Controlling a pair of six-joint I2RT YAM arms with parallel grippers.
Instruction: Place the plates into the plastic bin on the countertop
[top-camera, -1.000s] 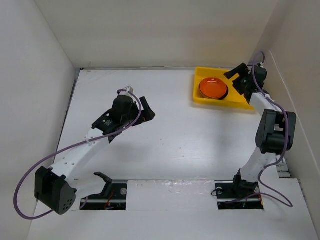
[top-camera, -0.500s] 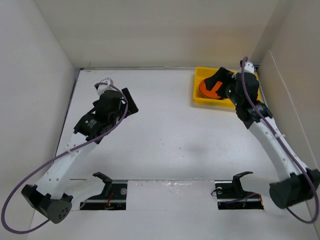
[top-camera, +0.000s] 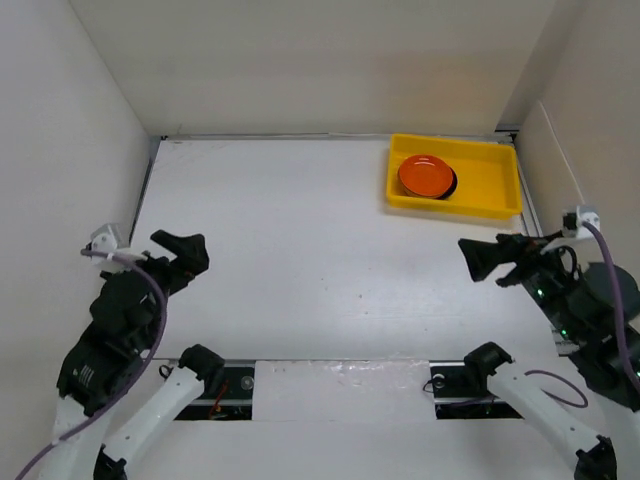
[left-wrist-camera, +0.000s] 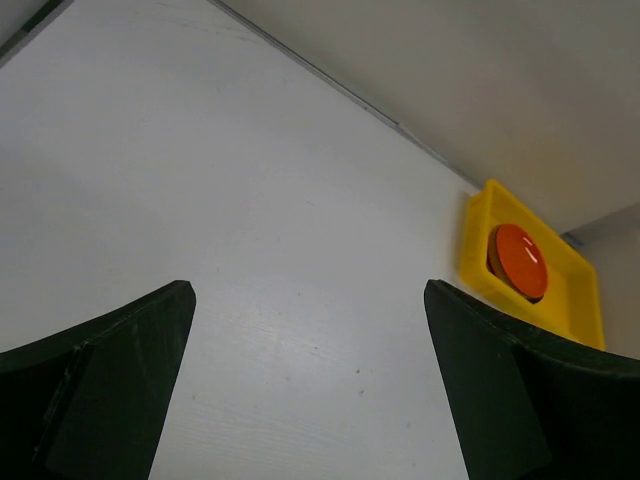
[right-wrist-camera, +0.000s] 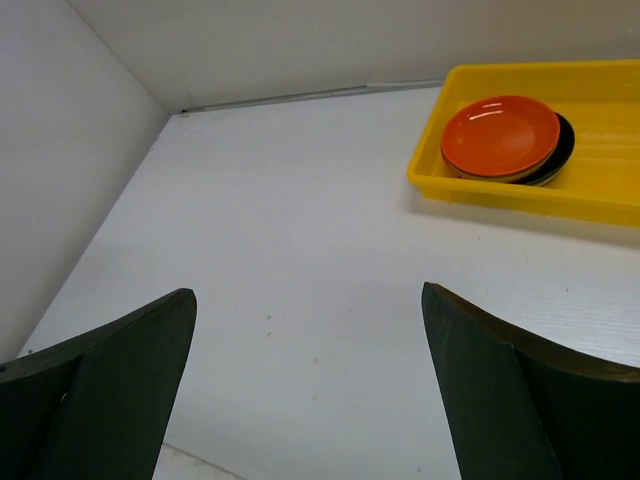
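Item 1: orange plate (top-camera: 424, 175), top of a stack with a black plate (right-wrist-camera: 563, 150) edging out beneath; I cannot count the plates lower down. Location: left end of the yellow plastic bin (top-camera: 490, 185), far right of the countertop (top-camera: 300, 220)

Item 2: left gripper (top-camera: 183, 252), claw wide, empty, near left

Item 3: right gripper (top-camera: 490, 258), claw wide, empty, well apart from the bin

Note: I see no loose plates; I judge loading finished, so I park both arms gently, clear of the bin wall
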